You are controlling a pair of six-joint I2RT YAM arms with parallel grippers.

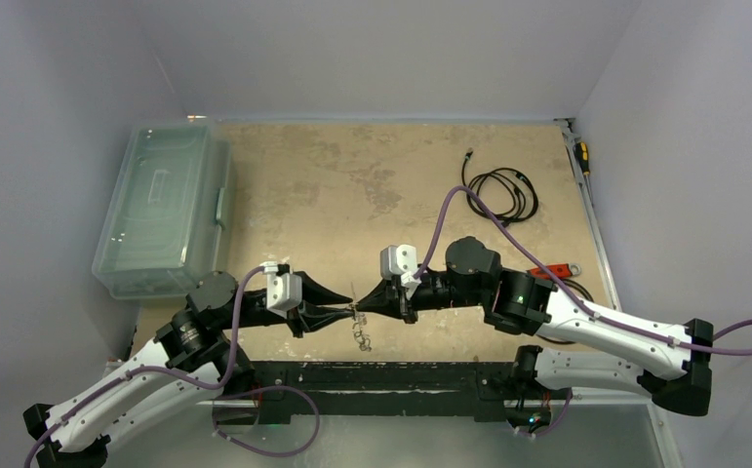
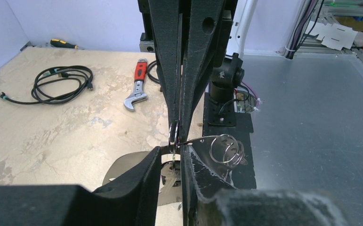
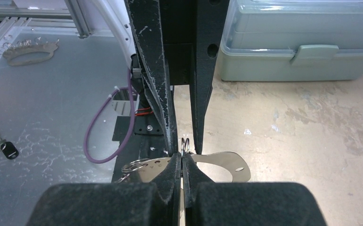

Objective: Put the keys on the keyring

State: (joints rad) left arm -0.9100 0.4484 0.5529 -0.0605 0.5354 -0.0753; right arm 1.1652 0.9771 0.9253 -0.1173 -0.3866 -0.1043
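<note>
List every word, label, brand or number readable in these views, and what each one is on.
None can be read.
The red-handled wrench may carry markings, but they are too small to tell.
The plastic box shows no lettering.

Keyring (image 3: 226,165) over the table's (image 1: 352,185) near edge, centre; bin (image 1: 162,210) at left, wrench (image 1: 552,272) and cable (image 1: 500,190) at right.

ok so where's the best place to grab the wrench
Probably the red handle of the wrench, from straight above, fingers across its narrow width: it lies flat on the table, and the handle is straight and slimmer than the silver head.
</note>
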